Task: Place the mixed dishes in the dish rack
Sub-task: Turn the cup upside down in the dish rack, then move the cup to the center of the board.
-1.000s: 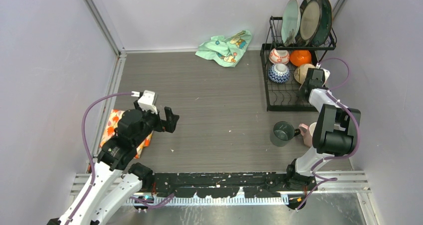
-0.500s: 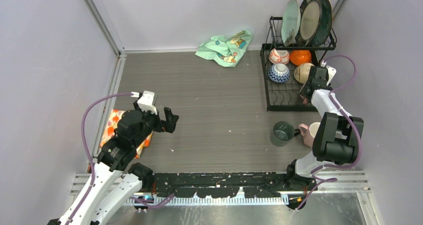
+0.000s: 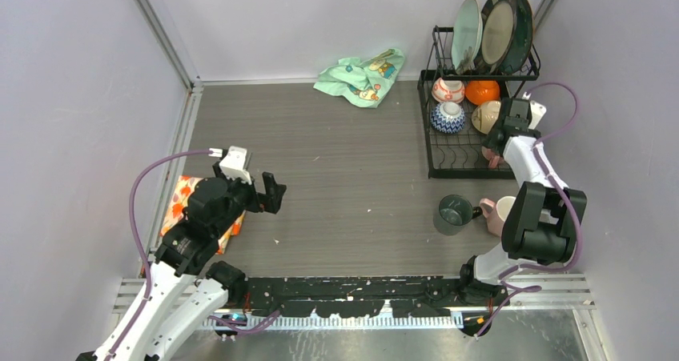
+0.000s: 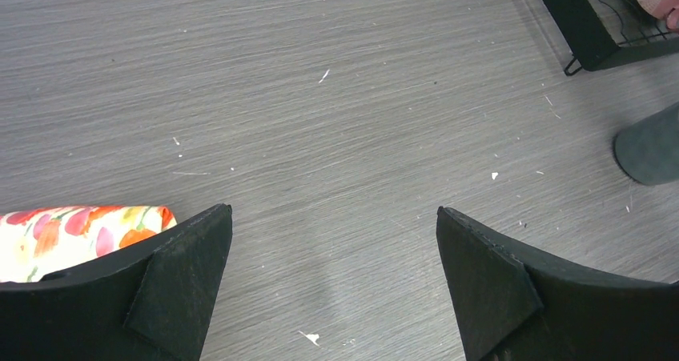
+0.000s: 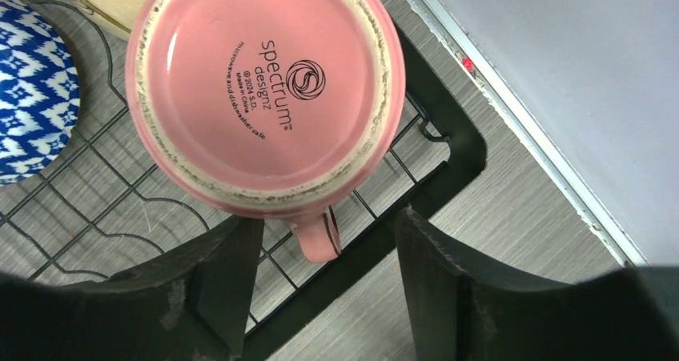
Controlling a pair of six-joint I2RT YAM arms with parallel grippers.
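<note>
Pink cup [image 5: 268,89] sat upside down in the near-right corner of the dish rack [image 5: 448,153] basket. Right hand [image 5: 324,241] was apart, gripping nothing, fingers straddling the handle [image 5: 320,247]. Risk: a sideways pull-out would snag that handle and drag or tip the cup. Left hand [image 4: 335,217] hung wide open over tabletop [image 4: 336,97]. Dark green cup [image 3: 453,214] and second pink cup [image 3: 502,211] stood by the right arm's elbow, easy to clip.

Apparently "spectrum designz" under pink cup [image 5: 268,89]
</note>
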